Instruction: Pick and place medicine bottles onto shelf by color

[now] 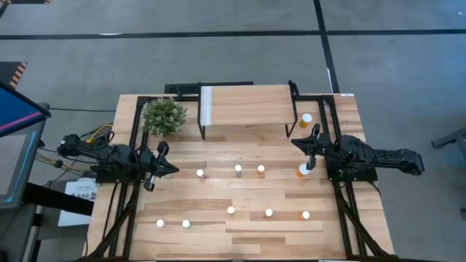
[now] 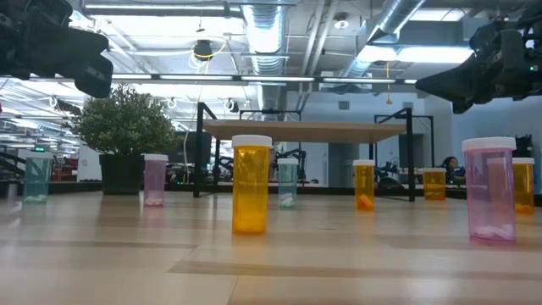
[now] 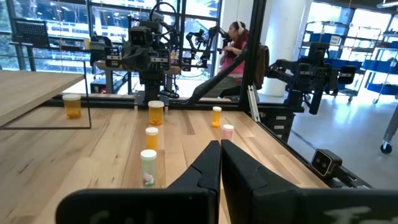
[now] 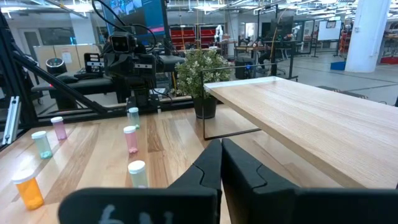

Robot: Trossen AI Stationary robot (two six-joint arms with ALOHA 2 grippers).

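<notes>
Task unstarted: raised light-wood shelf [image 1: 247,105] at 12 o'clock bare, white-capped medicine bottles [image 1: 238,169] scattered on worktop [image 1: 218,233], both end effectors [image 1: 162,171] [image 1: 309,142] closed, empty.

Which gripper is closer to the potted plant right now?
Left. The left gripper waits just in front of the potted plant at the table's left edge; the right gripper sits across the table, near the shelf's right end.

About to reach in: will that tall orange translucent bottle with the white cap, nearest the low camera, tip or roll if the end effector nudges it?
The tall orange translucent bottle with the white cap stands upright, taller than wide, so a high nudge would probably tip it. It looks almost empty, so likely light and easily shoved. Its round body would probably roll once down on the smooth wooden tabletop.
</notes>
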